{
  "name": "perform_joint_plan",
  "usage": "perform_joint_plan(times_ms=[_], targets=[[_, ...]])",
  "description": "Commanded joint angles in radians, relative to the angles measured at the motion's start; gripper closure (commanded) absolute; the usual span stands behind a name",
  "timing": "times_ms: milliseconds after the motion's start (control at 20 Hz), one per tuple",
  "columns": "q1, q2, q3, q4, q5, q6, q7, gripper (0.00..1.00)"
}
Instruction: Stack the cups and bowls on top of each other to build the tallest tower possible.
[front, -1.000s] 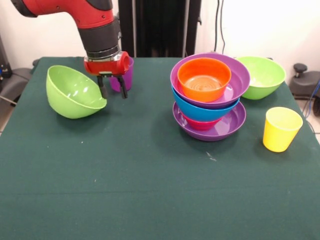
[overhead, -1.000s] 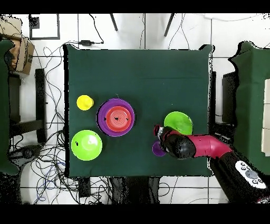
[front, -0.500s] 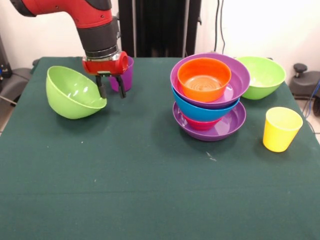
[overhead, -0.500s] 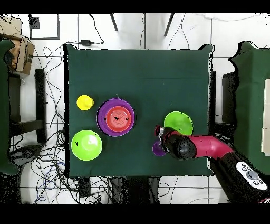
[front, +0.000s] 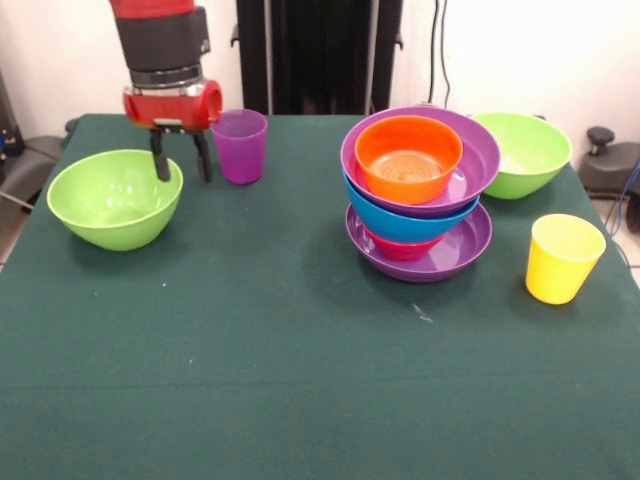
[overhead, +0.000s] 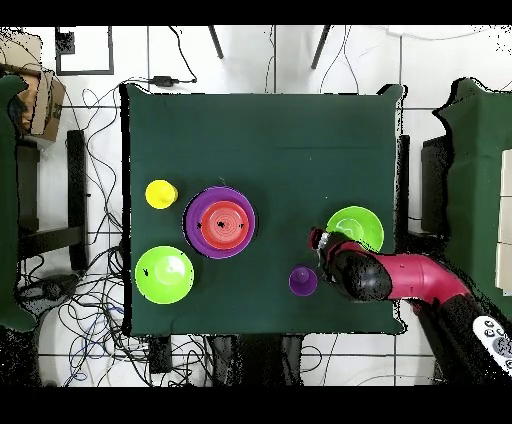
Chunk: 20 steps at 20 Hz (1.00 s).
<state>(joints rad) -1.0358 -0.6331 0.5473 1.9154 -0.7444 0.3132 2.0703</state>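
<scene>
You are viewing a dark green cloth tabletop (front: 300, 380) by a white wall. The open, empty claw (front: 180, 160) is hanging between an upright lime green plastic bowl (front: 115, 198) and translucent purple tumbler (front: 240, 146).

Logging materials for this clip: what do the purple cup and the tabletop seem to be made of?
The purple cup looks like translucent plastic with a smooth finish: light shows through its wall. The tabletop seems covered in matte dark green cloth, perhaps felt: no shine, faint lint specks.
</scene>
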Motion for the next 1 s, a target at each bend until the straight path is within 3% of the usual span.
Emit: perform_joint_plan(times_ms=[50,450,1000], targets=[[0.018,-0.037,0.071,-0.012,0.032,0.143,-0.138,0.00],[0.028,0.038,0.027,-0.030,-0.040,0.058,-0.106,0.00],[0.010,0.130,0.020,-0.101,-0.081,0.042,-0.146,0.00]])
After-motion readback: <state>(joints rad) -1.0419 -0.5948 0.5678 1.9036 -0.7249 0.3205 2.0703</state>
